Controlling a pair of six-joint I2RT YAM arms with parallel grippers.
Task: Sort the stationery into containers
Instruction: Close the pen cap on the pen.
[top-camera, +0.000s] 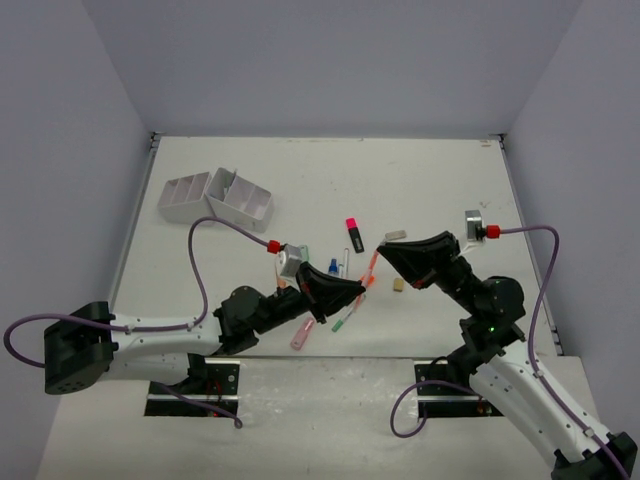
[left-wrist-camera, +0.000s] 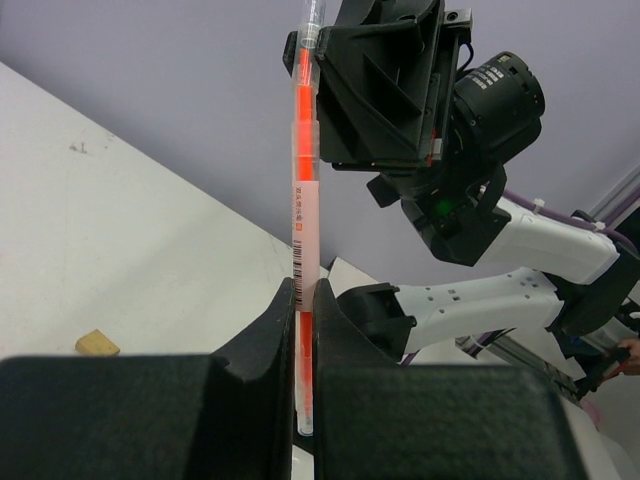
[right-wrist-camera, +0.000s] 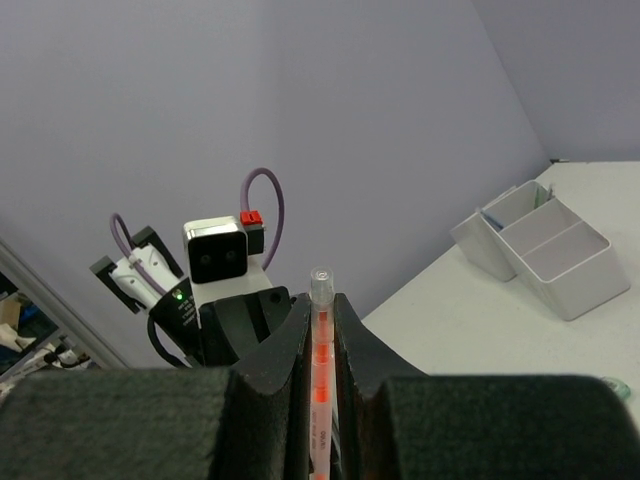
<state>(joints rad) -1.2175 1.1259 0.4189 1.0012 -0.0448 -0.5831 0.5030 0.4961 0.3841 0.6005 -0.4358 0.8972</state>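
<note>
Looks like a mid-air handover: left gripper (left-wrist-camera: 303, 300) and right gripper (right-wrist-camera: 320, 312) are both clamped on the orange pen (left-wrist-camera: 303, 200), up off the table (top-camera: 450, 180) and well apart from the white organiser (top-camera: 215, 198). My guess is one side lets go next, then the other carries it to a compartment.

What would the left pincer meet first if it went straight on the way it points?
Probably the right pincer, clamped on the other end of the orange pen that the left pincer grips.

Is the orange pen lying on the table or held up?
Held up: left gripper and right gripper each clamp one end of the orange pen.
</note>
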